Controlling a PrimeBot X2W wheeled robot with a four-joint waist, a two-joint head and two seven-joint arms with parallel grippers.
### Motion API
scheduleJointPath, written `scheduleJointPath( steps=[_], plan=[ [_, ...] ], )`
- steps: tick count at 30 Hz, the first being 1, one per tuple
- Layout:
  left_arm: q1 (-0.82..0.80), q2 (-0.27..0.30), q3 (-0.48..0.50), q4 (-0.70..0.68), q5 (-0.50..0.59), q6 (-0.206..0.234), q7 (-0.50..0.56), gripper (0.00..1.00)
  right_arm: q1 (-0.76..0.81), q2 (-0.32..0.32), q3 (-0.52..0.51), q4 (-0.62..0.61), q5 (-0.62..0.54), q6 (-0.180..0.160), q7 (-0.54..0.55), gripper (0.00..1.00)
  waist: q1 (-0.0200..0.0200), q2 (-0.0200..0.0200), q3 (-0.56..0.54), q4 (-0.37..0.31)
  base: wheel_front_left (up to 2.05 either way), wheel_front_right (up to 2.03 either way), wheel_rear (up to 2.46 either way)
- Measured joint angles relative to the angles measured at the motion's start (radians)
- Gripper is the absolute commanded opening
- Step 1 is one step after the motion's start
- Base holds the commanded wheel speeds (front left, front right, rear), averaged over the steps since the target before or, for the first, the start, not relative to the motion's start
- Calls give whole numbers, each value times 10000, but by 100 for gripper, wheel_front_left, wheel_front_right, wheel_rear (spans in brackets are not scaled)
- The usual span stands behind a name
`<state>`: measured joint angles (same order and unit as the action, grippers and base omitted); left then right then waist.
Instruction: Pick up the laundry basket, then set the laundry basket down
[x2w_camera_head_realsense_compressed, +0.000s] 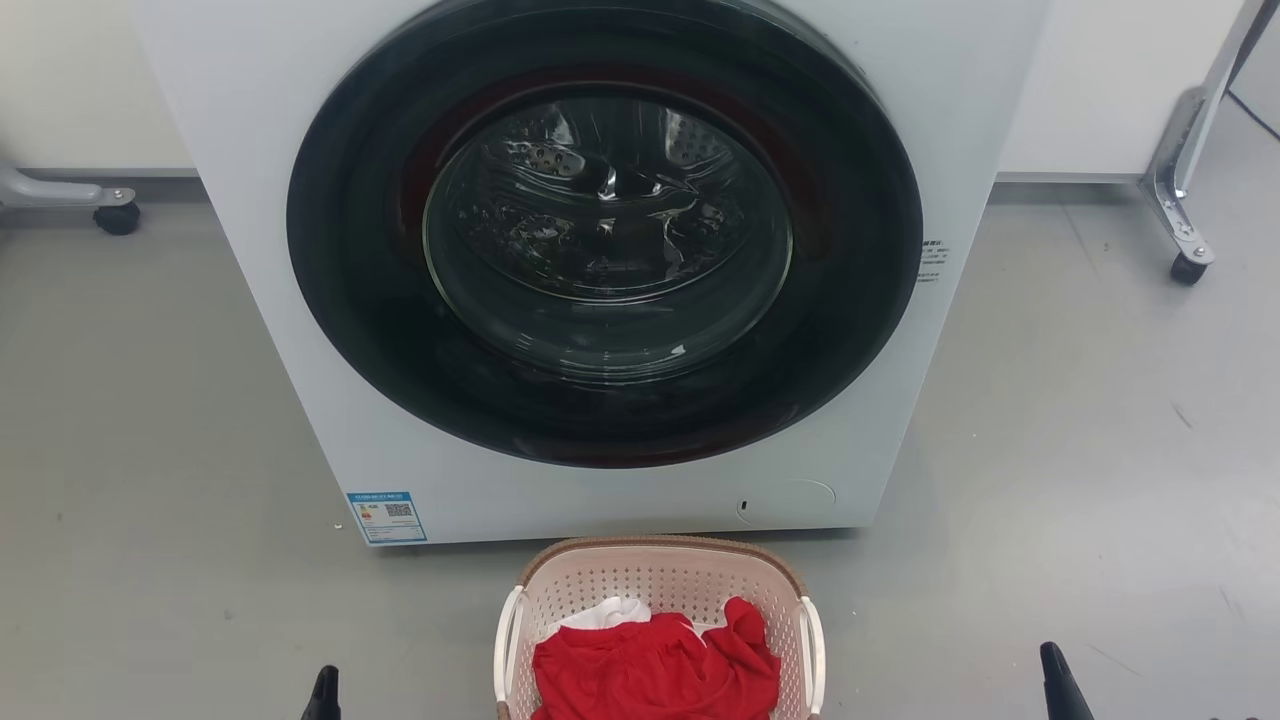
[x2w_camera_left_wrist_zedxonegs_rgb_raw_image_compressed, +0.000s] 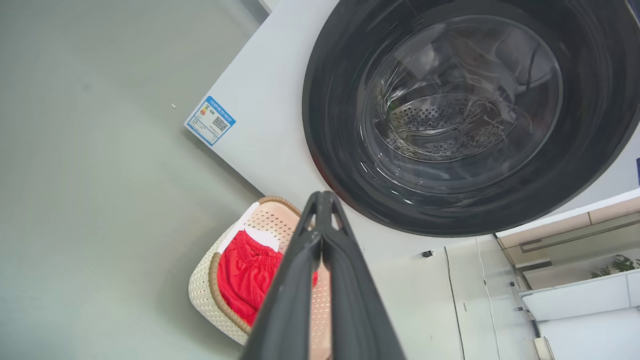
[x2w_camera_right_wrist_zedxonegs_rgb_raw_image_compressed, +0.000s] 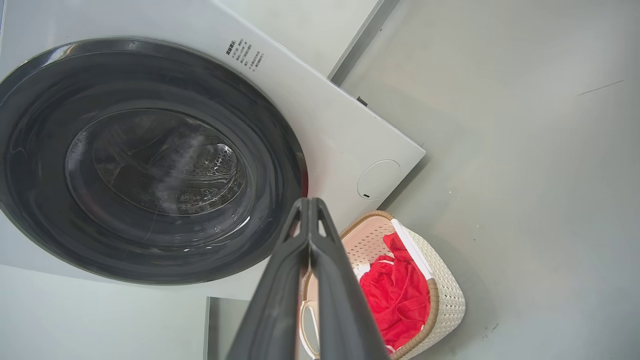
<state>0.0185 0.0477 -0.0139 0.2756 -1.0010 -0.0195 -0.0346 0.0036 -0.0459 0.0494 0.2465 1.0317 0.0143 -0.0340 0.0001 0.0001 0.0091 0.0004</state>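
Red cloth (x2w_camera_head_realsense_compressed: 655, 670) hides the floor of the cropped laundry basket (x2w_camera_head_realsense_compressed: 660, 580).

White washing machine (x2w_camera_head_realsense_compressed: 600, 260), red garment (x2w_camera_head_realsense_compressed: 650, 670), grey floor (x2w_camera_head_realsense_compressed: 150, 450)

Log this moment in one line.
pale pink perforated plastic laundry basket: grey floor, untouched | left claw: shut | right claw: shut

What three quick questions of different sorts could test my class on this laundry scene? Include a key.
1. True or false: the laundry basket stands on the floor before the washing machine.
2. The biggest cloth in the basket is: A blue, B red, C green.
3. Fill in: the left claw and right claw are both ____.
Key: 1 true; 2 B; 3 shut.
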Motion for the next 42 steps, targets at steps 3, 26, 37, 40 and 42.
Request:
scheduleJointPath(
  steps=[3,26,37,40,42],
  plan=[
    [-26,-2,71,13,-445,-84,130,0,-15,4,-134,52,426,52,123,0,0,0,-6,-1,0,0,0],
    [-615,-25,688,130,-3885,-700,1005,0,-605,23,-1189,326,3733,681,961,0,0,0,-49,-3,0,0,0],
    [-830,-44,955,178,-5325,-957,1321,0,-817,29,-1632,460,5089,934,1313,0,0,0,-67,-4,0,0,0],
    [-922,-48,1024,207,-5766,-976,1438,0,-844,31,-1766,500,5530,1016,1402,0,0,0,-73,-4,0,0,0],
    [-991,-48,1051,207,-5940,-1047,1476,0,-885,31,-1812,514,5643,1035,1473,0,0,0,-74,-4,0,0,0]
  ],
)
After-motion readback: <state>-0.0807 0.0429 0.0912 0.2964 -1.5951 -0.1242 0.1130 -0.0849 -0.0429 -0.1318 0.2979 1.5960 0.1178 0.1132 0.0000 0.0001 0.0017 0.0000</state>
